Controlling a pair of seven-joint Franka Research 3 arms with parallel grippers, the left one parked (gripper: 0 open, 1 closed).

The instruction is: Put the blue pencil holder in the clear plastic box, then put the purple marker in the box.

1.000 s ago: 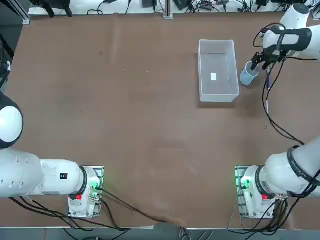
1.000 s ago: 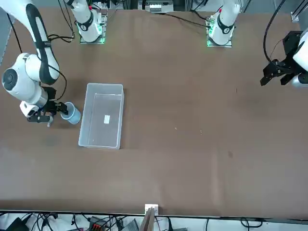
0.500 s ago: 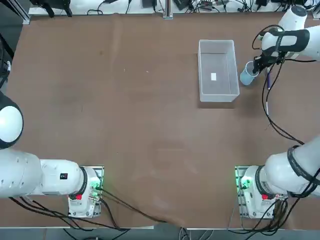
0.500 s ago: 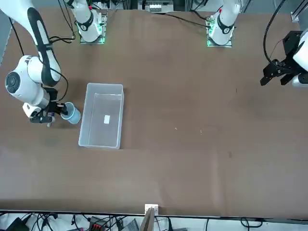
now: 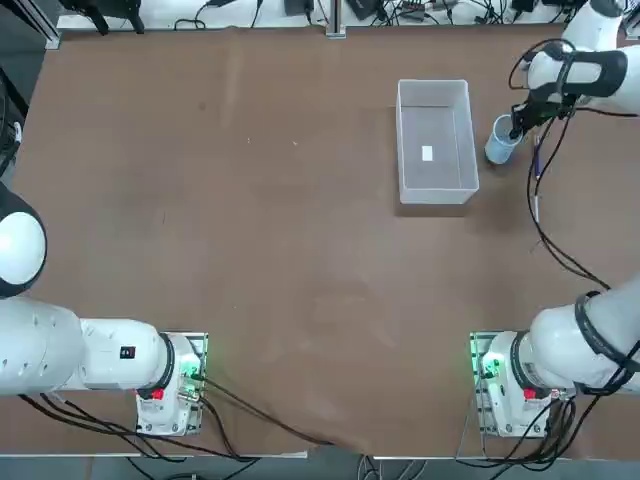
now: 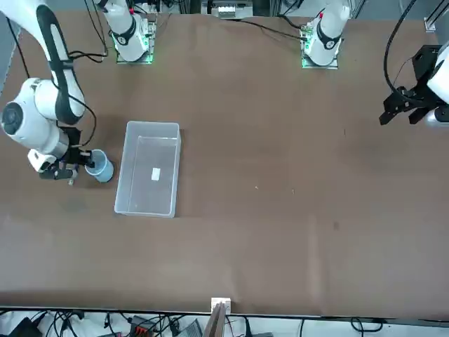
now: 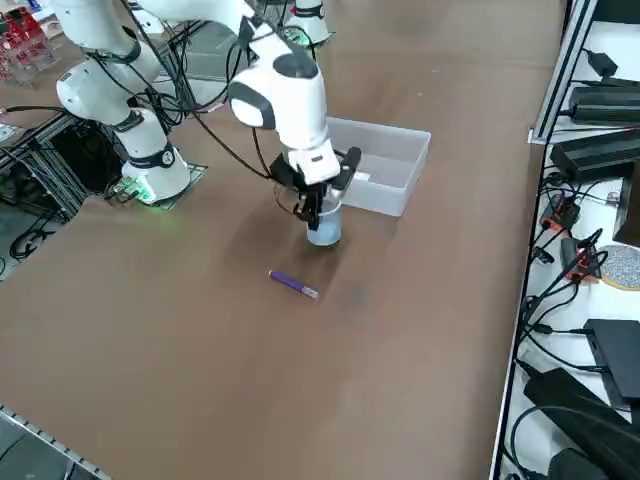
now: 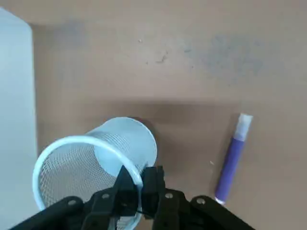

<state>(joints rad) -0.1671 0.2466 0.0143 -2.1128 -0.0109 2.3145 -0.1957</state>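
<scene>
The blue pencil holder (image 5: pixel 498 141) (image 6: pixel 101 169) (image 7: pixel 325 229) is a pale-blue mesh cup just off the clear plastic box's (image 5: pixel 401 140) (image 6: pixel 151 126) (image 7: pixel 402 160) right-hand long wall. My right gripper (image 5: pixel 517 125) (image 6: pixel 83 166) (image 7: pixel 312 210) (image 8: pixel 139 179) is shut on the cup's (image 8: pixel 91 158) rim, one finger inside and one outside. The cup leans to one side in the wrist view. The purple marker (image 7: pixel 293 284) (image 8: pixel 232 160) lies flat on the table a short way from the cup, on the side away from the box (image 8: pixel 17 96).
The box holds nothing but a small white label (image 5: pixel 428 153). A black cable (image 5: pixel 545 245) trails from my right arm across the table's right edge. Cables and equipment (image 7: pixel 600 150) sit beyond the far edge.
My right gripper's fingers have shut on the pencil holder's rim. The cup and gripper have shifted slightly toward the far side of the table.
</scene>
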